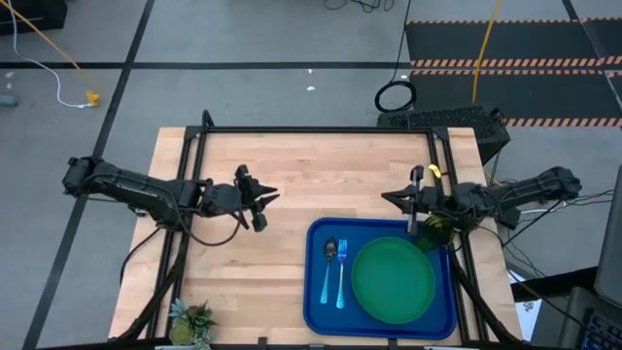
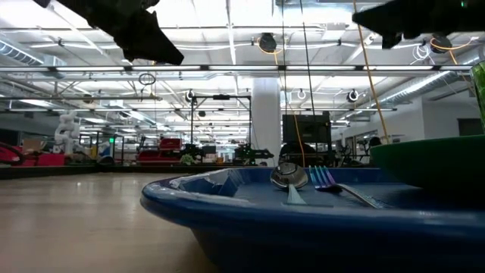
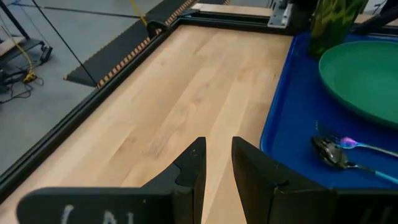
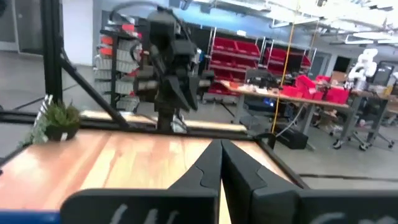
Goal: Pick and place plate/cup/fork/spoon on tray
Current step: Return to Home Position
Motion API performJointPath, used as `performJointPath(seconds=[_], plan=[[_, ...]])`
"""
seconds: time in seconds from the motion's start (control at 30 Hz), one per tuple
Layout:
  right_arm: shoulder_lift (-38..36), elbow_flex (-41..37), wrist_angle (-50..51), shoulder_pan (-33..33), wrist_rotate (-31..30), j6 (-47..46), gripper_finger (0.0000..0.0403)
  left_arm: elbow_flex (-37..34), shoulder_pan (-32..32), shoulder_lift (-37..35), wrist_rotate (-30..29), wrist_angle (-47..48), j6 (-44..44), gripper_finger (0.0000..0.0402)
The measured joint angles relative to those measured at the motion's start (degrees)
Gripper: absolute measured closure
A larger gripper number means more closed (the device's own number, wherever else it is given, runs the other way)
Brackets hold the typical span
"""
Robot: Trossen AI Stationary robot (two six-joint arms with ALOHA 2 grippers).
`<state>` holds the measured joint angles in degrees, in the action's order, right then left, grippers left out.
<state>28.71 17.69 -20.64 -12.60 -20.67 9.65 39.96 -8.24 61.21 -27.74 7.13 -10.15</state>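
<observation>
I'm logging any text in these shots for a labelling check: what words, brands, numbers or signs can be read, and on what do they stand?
No text can be read in any view.
Left pincer: pale marks on its body, cut off by the picture's edge, unreadable.
Right pincer: similar pale marks, unreadable.
Tray, plate, fork, spoon: no lettering visible.
Red bins in the room behind: too blurred to tell.

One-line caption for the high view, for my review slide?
Plate, fork and spoon lie in the blue tray, cup at its corner; both arms hover above the table.
</observation>
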Motion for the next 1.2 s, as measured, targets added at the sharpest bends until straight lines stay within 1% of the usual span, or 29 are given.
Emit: performJointPath(seconds=[0.3, 0.4, 0.5, 0.67, 0.8, 0.93, 1.13, 1.2], plan=[[-7.56, -8.08, -0.37, 0.28, -0.07, -2.51, 0.0403, -0.11, -0.08, -0.31, 0.06, -0.15, -0.02, 0.0321], [-10.57, -9.71, 0.04, 0.28, -0.25, -1.43, 0.0403, -0.11, -0.08, -0.28, 0.06, 0.43, -0.04, 0.0321], [-13.42, -10.41, 0.89, 0.28, -0.21, -0.99, 0.0403, -0.11, -0.08, -0.31, 0.06, 0.76, -0.5, 0.0321], [-17.25, -10.6, 8.33, 0.26, -0.17, -2.77, 0.0403, -0.11, -0.08, -0.31, 0.04, 1.22, -0.55, 0.0321], [-19.49, -10.6, 10.44, 0.26, 0.05, -4.12, 0.0403, -0.11, -0.08, -0.29, 0.04, 1.24, -0.59, 0.0321], [-20.9, -10.6, 13.2, 0.26, 3.16, -5.14, 0.0403, -0.11, -0.08, -0.28, 0.04, 1.23, -0.62, 0.0321], [-23.67, -10.58, 17.1, 0.24, 3.12, -7.51, 0.0403, -0.11, -0.08, -0.28, 0.02, 1.25, -0.96, 0.0321], [-24.88, -10.58, 17.89, 0.26, 4.26, -7.91, 0.0403, -0.11, -0.08, -0.28, 0.02, 1.23, -0.96, 0.0321]])
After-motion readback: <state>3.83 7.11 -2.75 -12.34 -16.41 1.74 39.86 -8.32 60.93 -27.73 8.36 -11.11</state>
